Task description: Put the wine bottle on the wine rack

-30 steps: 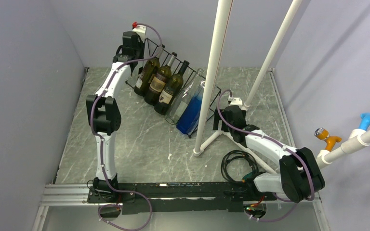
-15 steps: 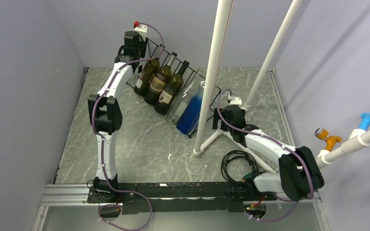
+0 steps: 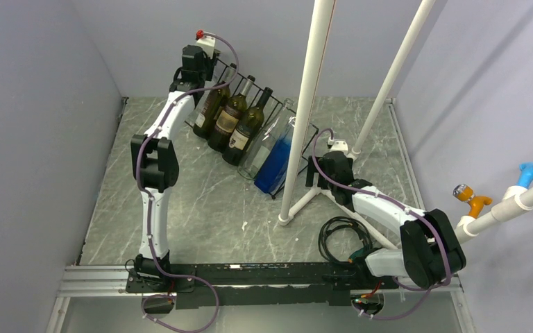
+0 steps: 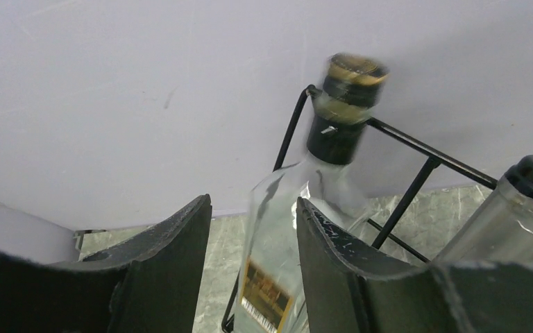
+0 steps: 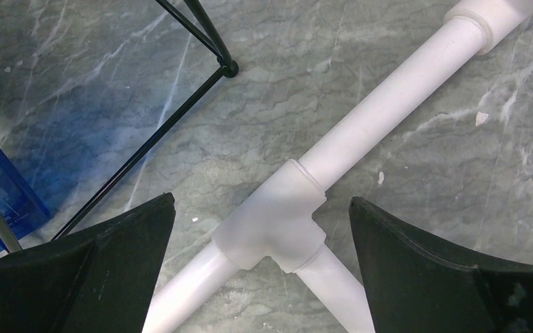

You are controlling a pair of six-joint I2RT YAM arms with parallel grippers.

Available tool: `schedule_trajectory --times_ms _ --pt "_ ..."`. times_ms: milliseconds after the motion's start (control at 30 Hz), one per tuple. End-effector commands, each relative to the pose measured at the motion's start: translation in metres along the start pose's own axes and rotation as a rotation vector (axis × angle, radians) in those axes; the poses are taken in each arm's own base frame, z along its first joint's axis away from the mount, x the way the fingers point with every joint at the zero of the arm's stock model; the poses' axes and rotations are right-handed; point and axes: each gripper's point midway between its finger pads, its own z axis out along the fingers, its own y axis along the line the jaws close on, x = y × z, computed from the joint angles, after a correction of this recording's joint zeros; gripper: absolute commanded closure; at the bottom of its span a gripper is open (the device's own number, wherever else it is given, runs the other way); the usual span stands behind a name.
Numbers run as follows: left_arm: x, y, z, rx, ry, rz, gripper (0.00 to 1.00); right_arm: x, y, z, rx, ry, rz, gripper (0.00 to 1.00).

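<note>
Wine bottle (image 3: 212,105) was already lying on the wine rack (image 4: 430,152) at its left end, just ahead of the left tool (image 4: 252,208) and a little to that tool's right.

Over the last second the left tool's jaws had gone from clamped to partly parted, and the arm had moved only slightly. The glass now showed through the gap beyond the fingers (image 4: 173,257), and they seemed to be clear of it, so the tool held nothing. I judged this to be the release: the placing looked done, with only the retreat left.

On the marble worktop (image 3: 201,201) the rack stood slanted, and the bottle's long axis ran along its bars, parallel to the five bottles further to the tool's right. Its base pointed down at the worktop, under the tool. Its capped neck pointed up and away from the tool, toward the back wall, resting at the rack's top bar.

The right tool (image 5: 261,201) hung wide open and empty over a white pipe joint (image 5: 271,222), the rack's corner off to its left.
</note>
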Motion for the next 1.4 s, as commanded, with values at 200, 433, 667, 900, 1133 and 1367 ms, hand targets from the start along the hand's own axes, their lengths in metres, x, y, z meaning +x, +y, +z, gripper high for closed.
schedule_trajectory --times_ms 200,433,667,900,1133,1367 --pt "-0.042 0.003 -0.007 -0.006 -0.109 -0.001 0.45 -0.020 0.009 0.003 -0.028 -0.056 0.037 0.00" --pt "-0.064 0.008 -0.034 0.025 -0.126 -0.044 0.37 -0.026 0.007 0.000 -0.018 -0.065 0.034 0.00" --pt "-0.103 0.016 -0.080 0.073 -0.162 -0.105 0.26 -0.035 0.004 -0.013 -0.008 -0.084 0.035 0.00" --pt "-0.135 0.025 -0.136 0.124 -0.200 -0.173 0.21 -0.048 0.002 -0.036 -0.025 -0.130 0.057 0.00" --pt "-0.137 0.028 -0.164 0.167 -0.162 -0.235 0.13 -0.057 -0.003 -0.061 -0.041 -0.172 0.076 0.00" --pt "-0.152 0.028 -0.202 0.259 -0.196 -0.346 0.06 -0.075 -0.012 -0.089 -0.028 -0.242 0.083 0.00"
